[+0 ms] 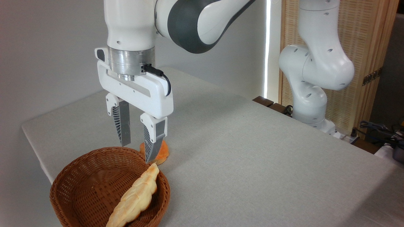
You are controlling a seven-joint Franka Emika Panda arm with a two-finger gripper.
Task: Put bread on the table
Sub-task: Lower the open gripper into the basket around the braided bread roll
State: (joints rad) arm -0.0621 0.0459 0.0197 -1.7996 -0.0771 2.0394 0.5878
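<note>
Above basket, open claw, bread inside

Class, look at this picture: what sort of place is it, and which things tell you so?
Probably a robot lab: an arm bolted beside a cloth-covered table, loose cables, and bread in a basket as props.

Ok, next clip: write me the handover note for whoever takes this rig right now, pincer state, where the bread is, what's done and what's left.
Pincer: open, empty, hanging above the far rim of the basket.
Bread: lying in the basket, leaning along its right side, one tip poking over the far rim and the other over the near rim. Not gripped.
Small orange bun: on the table just behind the basket, partly hidden by the pincer's right finger.
Done: nothing yet; no grasp made.
Left: lower onto the bread, close, lift it out, set it on bare table, release.
</note>
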